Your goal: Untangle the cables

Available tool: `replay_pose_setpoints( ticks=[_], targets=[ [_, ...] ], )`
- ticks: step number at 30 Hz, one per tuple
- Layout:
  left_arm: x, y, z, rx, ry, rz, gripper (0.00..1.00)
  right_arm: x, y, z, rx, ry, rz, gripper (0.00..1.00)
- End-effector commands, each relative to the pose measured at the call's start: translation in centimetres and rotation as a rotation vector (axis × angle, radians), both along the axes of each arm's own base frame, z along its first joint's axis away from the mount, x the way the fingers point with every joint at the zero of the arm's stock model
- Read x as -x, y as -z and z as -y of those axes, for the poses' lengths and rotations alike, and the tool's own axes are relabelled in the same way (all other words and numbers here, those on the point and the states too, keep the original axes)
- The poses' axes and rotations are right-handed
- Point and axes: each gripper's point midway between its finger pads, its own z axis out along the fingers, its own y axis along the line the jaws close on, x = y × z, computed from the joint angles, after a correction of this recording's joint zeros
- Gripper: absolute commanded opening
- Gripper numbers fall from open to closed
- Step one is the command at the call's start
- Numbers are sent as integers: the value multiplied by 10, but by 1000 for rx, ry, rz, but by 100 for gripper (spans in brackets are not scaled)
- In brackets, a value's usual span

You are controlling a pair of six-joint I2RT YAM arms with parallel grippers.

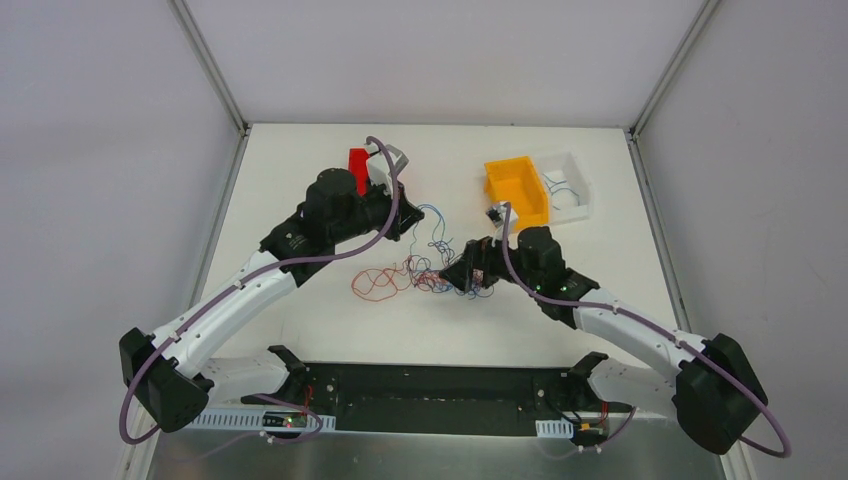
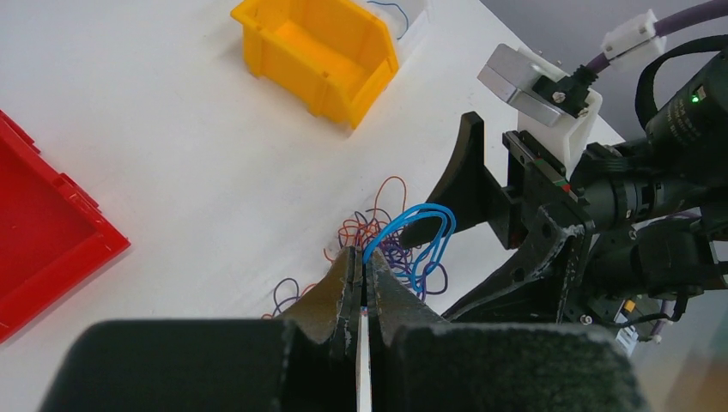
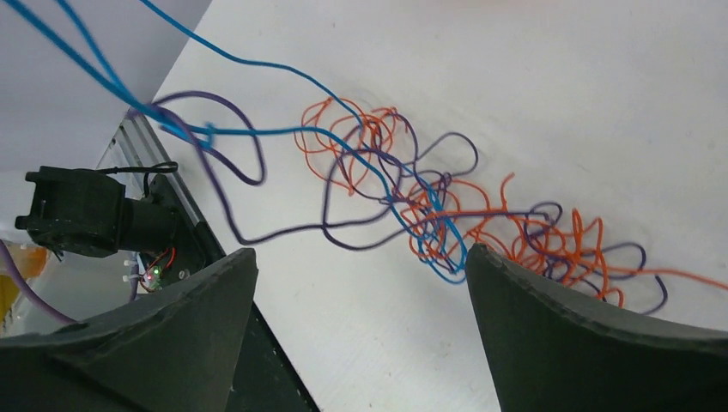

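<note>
The cables lie as a tangle of orange, blue and purple wires on the white table between the two arms. My left gripper is shut on a blue wire that loops out of its tips and runs down to the knot. My right gripper is open well above the table at the tangle's right end. In the right wrist view the tangle lies just beyond the open gripper, and blue strands rise slack to the upper left.
A red bin stands behind the left gripper. An orange bin and a white bin holding a few wires stand at the back right. The right arm's wrist is close to the left gripper.
</note>
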Motion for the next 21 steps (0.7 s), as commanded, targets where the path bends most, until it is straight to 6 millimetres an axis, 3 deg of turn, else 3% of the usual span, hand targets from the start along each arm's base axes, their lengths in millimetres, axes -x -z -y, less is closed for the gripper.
replay_pose_setpoints(
  ticks=[1, 3, 5, 10, 12, 16, 21],
  targets=[
    [3, -36, 0, 66, -3, 54, 0, -22, -64, -27, -112, -31, 264, 93],
    [3, -35, 0, 62, -8, 51, 0, -26, -69, -29, -119, -17, 282, 85],
    [1, -35, -3, 57, -24, 51, 0, -28, -71, -29, -122, -10, 294, 70],
    [-6, -32, -17, 21, -106, 53, 0, -29, -67, -18, -115, 46, 291, 3],
    [-14, -30, -33, -3, -208, 52, 0, -29, -63, -9, -109, 92, 281, 0],
    [-37, -20, -86, -54, -514, 26, 0, -36, -45, 24, -63, 286, 212, 0],
    [-43, -2, -146, -67, -765, -42, 0, -47, -15, 98, 16, 681, 108, 0]
  ],
)
